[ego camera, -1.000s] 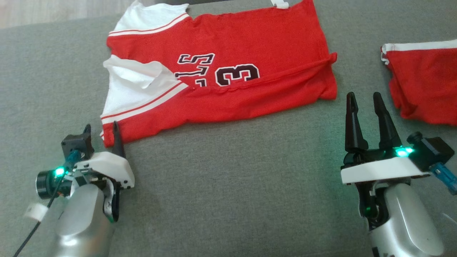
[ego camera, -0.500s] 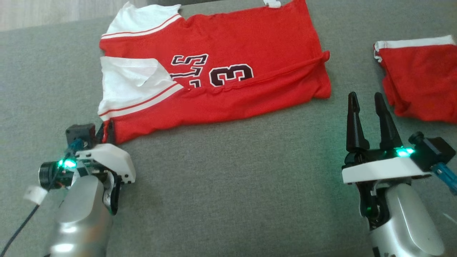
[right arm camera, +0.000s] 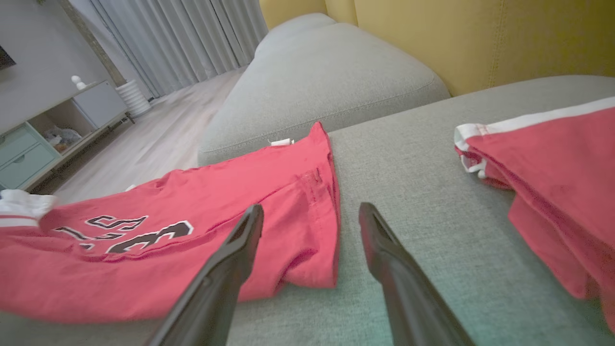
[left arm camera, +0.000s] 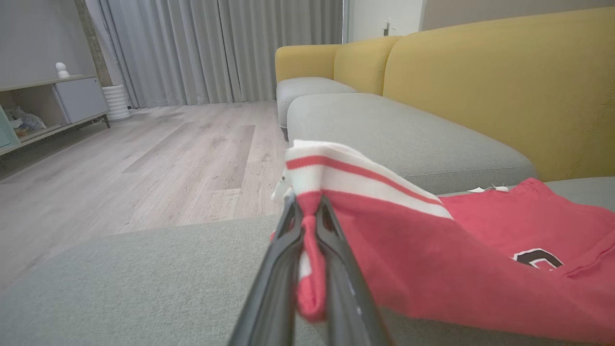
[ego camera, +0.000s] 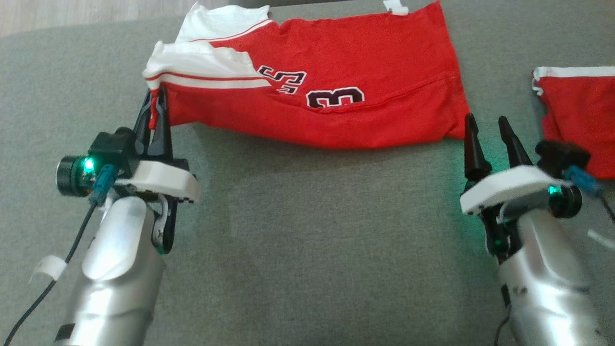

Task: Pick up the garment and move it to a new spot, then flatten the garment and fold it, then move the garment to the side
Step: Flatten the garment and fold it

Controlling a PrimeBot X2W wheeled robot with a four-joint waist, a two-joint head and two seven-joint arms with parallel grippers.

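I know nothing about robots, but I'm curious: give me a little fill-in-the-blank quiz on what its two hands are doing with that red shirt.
1. The left hand is shut on a corner of the jersey, which lies on a ____ cushion.
2. The right hand has its fingers ____, holding nothing.
3. The big digit partly visible on the jersey is ____.
4. The sofa backrest is ____.
Missing words: grey; open; 3; yellow.
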